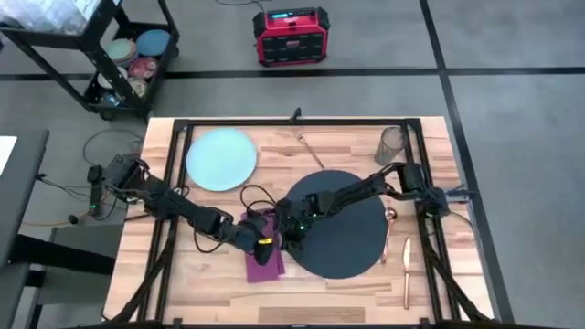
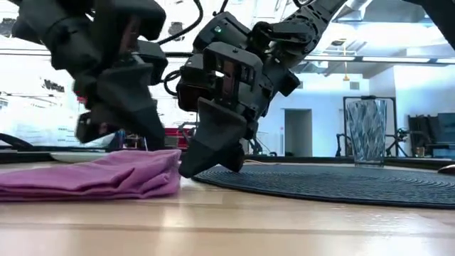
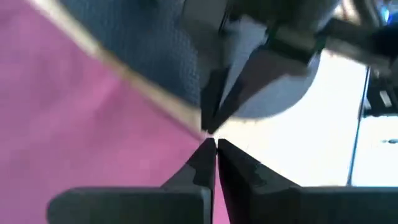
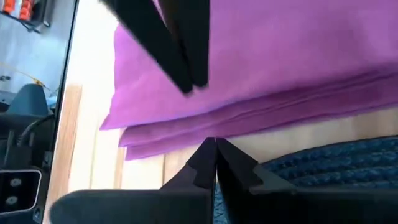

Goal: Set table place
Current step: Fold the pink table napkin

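While both end effectors (image 1: 263, 239) (image 1: 292, 230) clenched empty at napkin (image 1: 265, 260)/mat (image 1: 352, 233) gap, plate (image 1: 221, 158), tumbler (image 1: 392, 144) sit apart.

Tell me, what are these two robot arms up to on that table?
They are setting a table place. Both arms reach to the middle of the table, where a magenta napkin lies folded beside a big dark round mat. The left gripper is down at the napkin, and the right gripper is down at the mat's edge next to it, both with fingers shut. The pale blue plate, the glass tumbler and the copper cutlery lie off the mat.
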`<state>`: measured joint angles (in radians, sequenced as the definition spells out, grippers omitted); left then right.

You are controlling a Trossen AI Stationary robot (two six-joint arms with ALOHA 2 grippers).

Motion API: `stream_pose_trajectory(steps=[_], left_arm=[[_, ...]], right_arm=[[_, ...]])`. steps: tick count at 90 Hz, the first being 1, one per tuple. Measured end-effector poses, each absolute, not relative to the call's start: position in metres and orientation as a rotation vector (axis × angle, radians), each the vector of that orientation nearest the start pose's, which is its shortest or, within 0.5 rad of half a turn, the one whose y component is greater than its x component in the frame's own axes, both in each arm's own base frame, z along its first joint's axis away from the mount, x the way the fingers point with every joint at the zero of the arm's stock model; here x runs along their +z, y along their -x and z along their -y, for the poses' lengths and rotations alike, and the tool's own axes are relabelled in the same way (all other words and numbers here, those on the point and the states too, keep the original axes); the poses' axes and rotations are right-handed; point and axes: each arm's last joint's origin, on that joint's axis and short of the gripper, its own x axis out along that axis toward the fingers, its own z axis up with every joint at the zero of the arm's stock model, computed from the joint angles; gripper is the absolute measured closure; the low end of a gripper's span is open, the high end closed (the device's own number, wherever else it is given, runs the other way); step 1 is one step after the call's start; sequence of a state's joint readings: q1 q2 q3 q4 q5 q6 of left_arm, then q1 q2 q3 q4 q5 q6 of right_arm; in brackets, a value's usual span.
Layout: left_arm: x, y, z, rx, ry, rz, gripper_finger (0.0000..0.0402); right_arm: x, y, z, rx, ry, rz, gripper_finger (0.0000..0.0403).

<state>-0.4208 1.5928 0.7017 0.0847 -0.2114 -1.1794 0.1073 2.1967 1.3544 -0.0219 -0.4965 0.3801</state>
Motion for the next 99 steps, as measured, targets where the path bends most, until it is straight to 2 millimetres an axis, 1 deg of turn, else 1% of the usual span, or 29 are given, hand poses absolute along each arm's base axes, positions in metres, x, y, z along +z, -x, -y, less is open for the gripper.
stream_pose_trajectory(steps=[10, 15, 20, 29, 35, 39, 52, 56, 67, 78, 82, 88, 99], left_arm=[[0.136, -0.267, 0.119, 0.274, 0.859, -0.827, 0.0401], [0.133, -0.269, 0.121, 0.269, 0.868, -0.829, 0.0401], [0.126, -0.270, 0.121, 0.278, 0.872, -0.854, 0.0401], [0.115, -0.275, 0.124, 0.246, 0.892, -0.871, 0.0401], [0.110, -0.280, 0.125, 0.235, 0.906, -0.861, 0.0401], [0.109, -0.283, 0.125, 0.227, 0.913, -0.852, 0.0401], [0.115, -0.290, 0.119, 0.180, 0.852, -0.784, 0.0401], [0.122, -0.290, 0.116, 0.168, 0.836, -0.756, 0.0401], [0.151, -0.290, 0.110, 0.147, 0.830, -0.654, 0.0401], [0.164, -0.282, 0.108, 0.150, 0.788, -0.655, 0.0401], [0.168, -0.279, 0.106, 0.172, 0.771, -0.649, 0.0401], [0.167, -0.276, 0.103, 0.211, 0.741, -0.676, 0.0401], [0.147, -0.265, 0.098, 0.316, 0.663, -0.850, 0.0401]], right_arm=[[0.104, -0.439, -0.063, 0.400, -0.514, -0.960, 0.0403], [0.104, -0.439, -0.063, 0.399, -0.519, -0.957, 0.0403], [0.104, -0.440, -0.063, 0.401, -0.519, -0.949, 0.0403], [0.104, -0.440, -0.062, 0.397, -0.525, -0.946, 0.0403], [0.097, -0.443, -0.062, 0.395, -0.530, -0.942, 0.0403], [0.096, -0.444, -0.062, 0.397, -0.547, -0.939, 0.0403], [0.100, -0.446, -0.060, 0.422, -0.552, -0.897, 0.0403], [0.108, -0.447, -0.054, 0.419, -0.558, -0.876, 0.0403], [0.125, -0.441, -0.036, 0.379, -0.545, -0.890, 0.0403], [0.152, -0.432, -0.027, 0.347, -0.477, -0.893, 0.0403], [0.158, -0.428, -0.026, 0.320, -0.444, -0.912, 0.0403], [0.160, -0.424, -0.023, 0.262, -0.404, -0.942, 0.0403], [0.150, -0.413, -0.014, 0.161, -0.386, -1.075, 0.0403]])
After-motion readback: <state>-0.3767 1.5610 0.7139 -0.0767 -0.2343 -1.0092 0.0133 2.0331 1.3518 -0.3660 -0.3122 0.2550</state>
